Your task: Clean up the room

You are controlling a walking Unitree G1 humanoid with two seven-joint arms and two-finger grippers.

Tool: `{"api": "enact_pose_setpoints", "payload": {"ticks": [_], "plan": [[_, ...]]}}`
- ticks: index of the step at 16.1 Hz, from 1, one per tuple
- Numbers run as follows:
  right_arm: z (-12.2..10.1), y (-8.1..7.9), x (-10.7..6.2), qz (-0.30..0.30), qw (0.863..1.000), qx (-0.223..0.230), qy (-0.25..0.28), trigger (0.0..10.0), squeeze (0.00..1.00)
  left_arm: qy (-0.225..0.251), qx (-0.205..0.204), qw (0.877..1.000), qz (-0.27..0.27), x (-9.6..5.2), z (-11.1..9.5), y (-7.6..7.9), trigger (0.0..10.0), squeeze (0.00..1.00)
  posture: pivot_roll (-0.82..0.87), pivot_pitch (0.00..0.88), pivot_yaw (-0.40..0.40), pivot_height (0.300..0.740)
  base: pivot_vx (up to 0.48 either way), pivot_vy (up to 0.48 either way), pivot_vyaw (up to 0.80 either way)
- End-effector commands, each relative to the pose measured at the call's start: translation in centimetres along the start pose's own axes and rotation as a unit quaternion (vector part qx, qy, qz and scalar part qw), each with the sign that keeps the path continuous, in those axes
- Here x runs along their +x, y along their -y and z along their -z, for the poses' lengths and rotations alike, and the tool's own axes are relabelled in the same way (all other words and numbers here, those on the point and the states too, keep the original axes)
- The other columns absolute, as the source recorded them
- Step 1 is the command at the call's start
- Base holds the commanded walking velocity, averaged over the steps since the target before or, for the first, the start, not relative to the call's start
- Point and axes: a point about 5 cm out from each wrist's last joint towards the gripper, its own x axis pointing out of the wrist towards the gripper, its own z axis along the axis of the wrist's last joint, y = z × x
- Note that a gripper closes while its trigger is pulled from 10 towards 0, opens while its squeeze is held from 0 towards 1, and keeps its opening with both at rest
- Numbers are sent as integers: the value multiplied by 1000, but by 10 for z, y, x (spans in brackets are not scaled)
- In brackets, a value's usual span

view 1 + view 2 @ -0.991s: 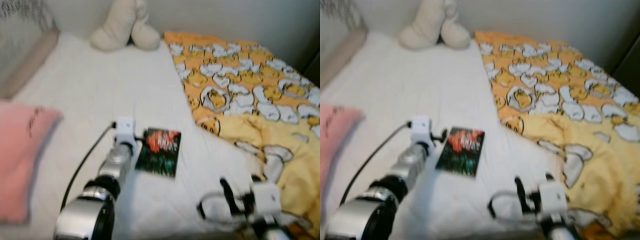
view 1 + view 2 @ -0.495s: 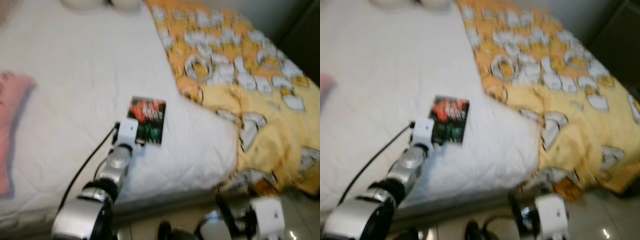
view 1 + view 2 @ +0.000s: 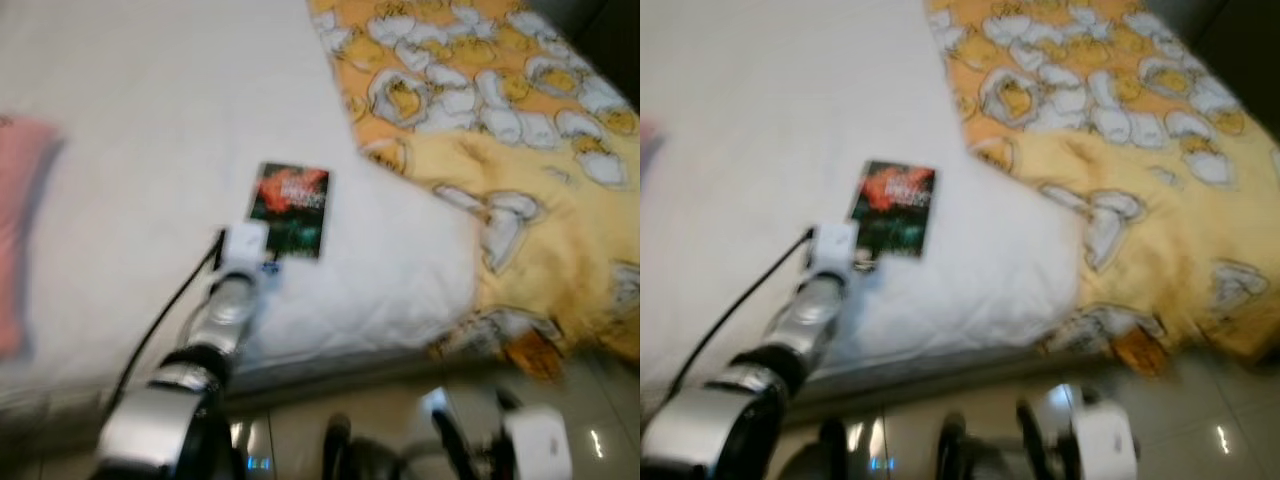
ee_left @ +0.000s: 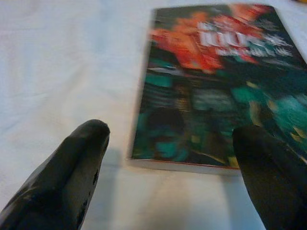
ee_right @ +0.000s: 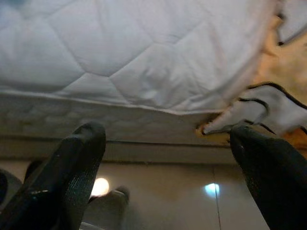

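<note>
Left gripper [image 4: 168, 158], jaws spread, has closed in on the book [image 4: 216, 86]; right gripper [image 5: 168, 158] released.

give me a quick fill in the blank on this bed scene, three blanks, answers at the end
1. The book lies flat on the ____ mattress cover.
2. The left hand has its fingers ____, one left of the book, the other over its near edge.
3. The quilt with the cartoon print is mostly ____ and orange.

Answers: white; open; yellow
</note>
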Motion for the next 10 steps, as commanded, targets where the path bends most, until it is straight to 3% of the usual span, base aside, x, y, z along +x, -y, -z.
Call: {"api": "enact_pose_setpoints", "payload": {"ticks": [1, 3, 6, 10], "plan": [[-5, 6, 0, 8, 1000, -9, 6, 10000, 0, -29, -17, 999, 1, -4, 14, -2, 10000, 0, -194, 341, -152, 740, 0, 0, 0], [-5, 6, -3, 11, 1000, -10, 2, 10000, 0, -25, -17, 1000, 6, 1, 2, 1, 10000, 0, -211, 343, -149, 740, 0, 0, 0], [-4, 6, -7, 13, 1000, -8, -4, 10000, 0, -51, -26, 998, 10, 2, 6, 2, 10000, 0, -233, 356, -148, 740, 0, 0, 0], [-3, 1, -10, 13, 1000, -5, -6, 10000, 0, -17, 2, 1000, 15, 7, -9, 0, 10000, 0, -218, 344, -130, 740, 0, 0, 0]]}}
